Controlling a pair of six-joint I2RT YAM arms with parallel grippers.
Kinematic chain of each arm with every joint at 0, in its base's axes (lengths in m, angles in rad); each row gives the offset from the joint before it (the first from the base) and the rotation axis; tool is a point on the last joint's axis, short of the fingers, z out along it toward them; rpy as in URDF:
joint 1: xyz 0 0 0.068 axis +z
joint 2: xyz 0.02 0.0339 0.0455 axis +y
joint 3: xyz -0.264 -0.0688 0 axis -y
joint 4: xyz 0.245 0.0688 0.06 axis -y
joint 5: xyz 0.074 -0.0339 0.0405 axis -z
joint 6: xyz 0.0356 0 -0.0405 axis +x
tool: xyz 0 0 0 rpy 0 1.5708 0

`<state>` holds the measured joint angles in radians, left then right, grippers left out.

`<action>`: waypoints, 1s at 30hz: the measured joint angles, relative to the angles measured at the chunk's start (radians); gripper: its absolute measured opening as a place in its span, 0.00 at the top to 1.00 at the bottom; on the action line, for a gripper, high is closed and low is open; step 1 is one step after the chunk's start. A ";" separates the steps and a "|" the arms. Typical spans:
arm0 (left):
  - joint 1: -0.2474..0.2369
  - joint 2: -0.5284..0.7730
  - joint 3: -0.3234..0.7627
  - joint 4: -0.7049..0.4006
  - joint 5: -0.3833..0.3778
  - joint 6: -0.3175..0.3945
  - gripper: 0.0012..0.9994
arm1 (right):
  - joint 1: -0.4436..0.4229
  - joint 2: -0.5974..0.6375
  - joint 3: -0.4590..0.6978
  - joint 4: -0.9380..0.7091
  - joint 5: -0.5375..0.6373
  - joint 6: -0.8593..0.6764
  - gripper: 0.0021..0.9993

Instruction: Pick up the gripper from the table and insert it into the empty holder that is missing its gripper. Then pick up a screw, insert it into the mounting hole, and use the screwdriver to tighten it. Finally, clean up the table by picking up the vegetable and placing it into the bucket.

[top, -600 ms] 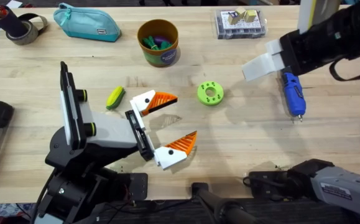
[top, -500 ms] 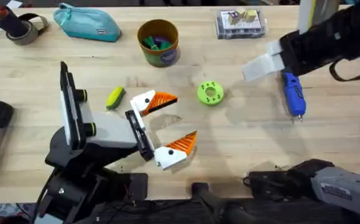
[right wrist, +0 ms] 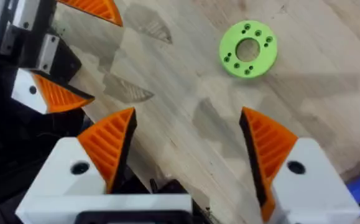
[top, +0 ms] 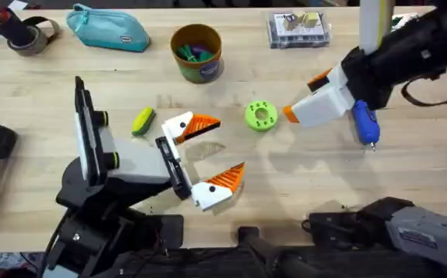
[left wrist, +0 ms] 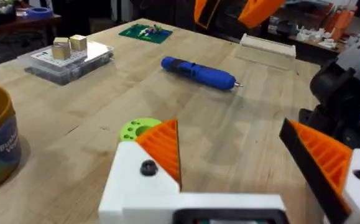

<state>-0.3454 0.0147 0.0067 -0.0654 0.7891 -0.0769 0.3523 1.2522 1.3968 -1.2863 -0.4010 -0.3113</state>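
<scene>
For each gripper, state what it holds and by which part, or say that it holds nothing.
Neither holds anything. The left gripper and the right gripper are both open, with bare table between their fingers.

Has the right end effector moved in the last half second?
Yes. The right end effector has shifted left, closer to the green disc, away from the blue screwdriver.

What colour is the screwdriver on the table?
Blue, with a metal tip; the screwdriver shows best in the left wrist view.

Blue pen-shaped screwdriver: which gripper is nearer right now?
Right. The right gripper hangs open just beside the blue pen-shaped screwdriver, toward the table's middle. The left gripper, also open, sits beyond the lime-green disc.
</scene>
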 joint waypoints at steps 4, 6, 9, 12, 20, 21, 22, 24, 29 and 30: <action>0.000 0.000 0.000 0.000 0.000 0.000 0.01 | 0.000 0.000 0.000 0.000 -0.013 -0.012 0.01; 0.000 0.000 0.000 0.000 0.000 0.000 0.01 | 0.000 0.000 0.000 0.000 -0.016 -0.012 0.01; 0.000 0.000 0.000 0.000 0.000 0.000 0.01 | 0.000 0.000 0.000 0.000 -0.017 -0.014 0.01; 0.000 0.000 0.000 0.000 0.000 0.000 0.01 | 0.000 0.000 0.000 0.002 -0.019 -0.015 0.01; 0.000 0.000 0.000 0.007 0.000 0.000 0.01 | 0.000 0.000 0.000 0.008 -0.020 -0.015 0.01; 0.000 0.000 0.000 0.010 0.000 0.000 0.01 | 0.000 0.000 0.000 0.008 -0.020 -0.015 0.01; 0.000 0.000 0.000 0.018 0.000 -0.002 0.01 | 0.000 0.000 0.000 0.008 -0.020 -0.015 0.01; 0.000 0.000 -0.001 0.047 0.000 -0.010 0.01 | 0.000 0.000 0.000 0.010 -0.020 -0.015 0.01; 0.000 0.000 -0.001 0.134 0.000 -0.033 0.02 | 0.000 0.000 0.000 0.012 -0.020 -0.015 0.01; 0.000 0.000 -0.001 0.133 0.000 -0.036 0.07 | 0.000 0.000 0.000 0.013 -0.020 -0.016 0.01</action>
<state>-0.3454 0.0147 0.0055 0.0675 0.7893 -0.1132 0.3523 1.2522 1.3968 -1.2736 -0.4206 -0.3269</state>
